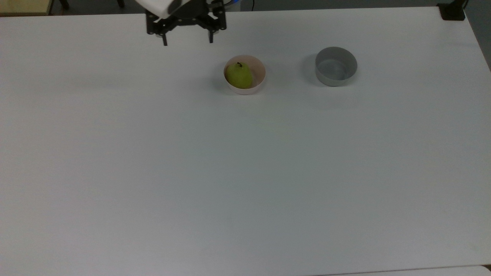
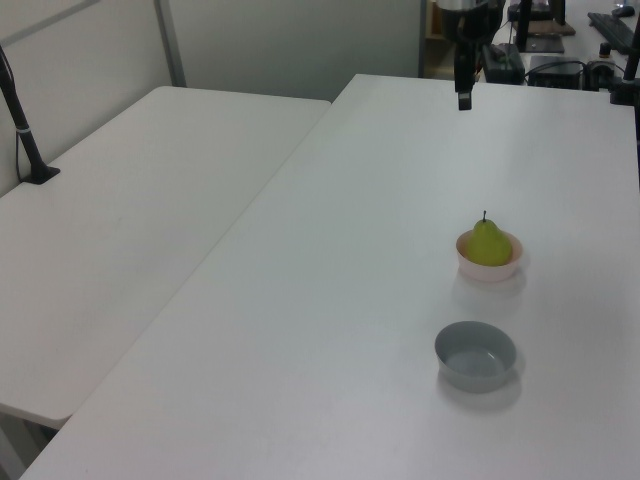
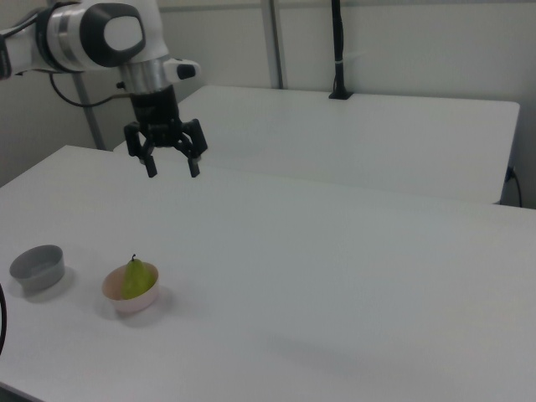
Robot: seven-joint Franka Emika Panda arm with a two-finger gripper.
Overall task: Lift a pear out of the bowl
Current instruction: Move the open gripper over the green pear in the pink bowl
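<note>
A yellow-green pear (image 1: pixel 239 75) (image 2: pixel 489 243) (image 3: pixel 134 279) with a short dark stem stands in the pale pink bowl (image 1: pixel 259 74) (image 2: pixel 490 270) (image 3: pixel 134 301) on the white table. My black gripper (image 1: pixel 188 41) (image 3: pixel 172 170) hangs open and empty, fingers pointing down. It is high above the table, up and to the left of the bowl in the top view, well apart from the pear. In the left view, the gripper (image 2: pixel 463 98) is far behind the bowl.
A taller grey bowl (image 1: pixel 336 70) (image 2: pixel 476 356) (image 3: pixel 37 266) stands empty to the right of the pink bowl in the top view. A second white table (image 2: pixel 130 200) (image 3: pixel 377 134) adjoins this one. A black post (image 3: pixel 337 50) rises from it.
</note>
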